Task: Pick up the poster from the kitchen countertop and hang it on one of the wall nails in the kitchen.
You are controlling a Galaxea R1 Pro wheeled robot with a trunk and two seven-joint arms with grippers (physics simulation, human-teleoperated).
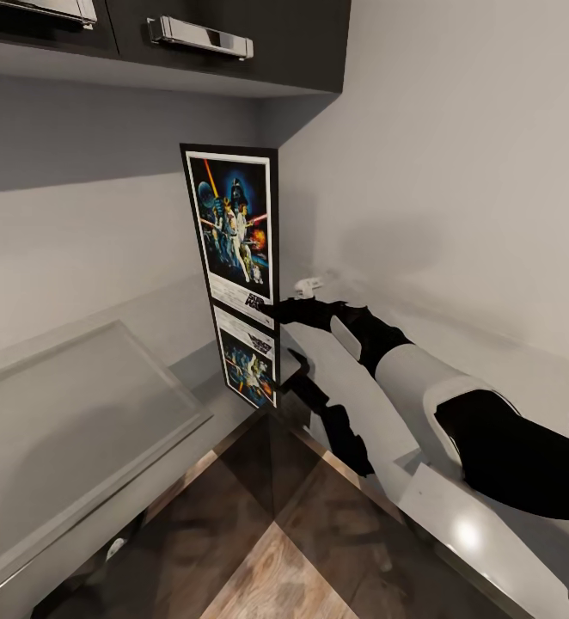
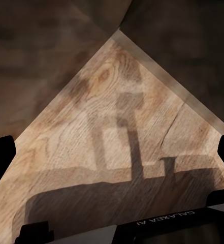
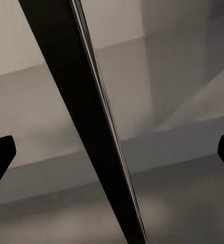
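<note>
The poster (image 1: 233,225) stands upright in the corner on the kitchen countertop (image 1: 534,378), black-framed with a white border and colourful figures. Its upside-down mirror image shows in the glossy slab just below. My right arm reaches across the counter, and my right gripper (image 1: 272,311) is at the poster's lower right edge. In the right wrist view the poster's dark edge (image 3: 86,127) runs between the widely parted fingers (image 3: 0,157), so my right gripper (image 3: 112,155) is open around it. My left gripper (image 2: 112,152) is open over the wood floor (image 2: 117,101), holding nothing.
Dark upper cabinets with chrome handles (image 1: 200,36) hang above the corner. A flat pale raised panel (image 1: 70,413) lies on the counter's left run. Grey walls close the corner behind and right of the poster. Wood-plank floor (image 1: 276,533) shows below.
</note>
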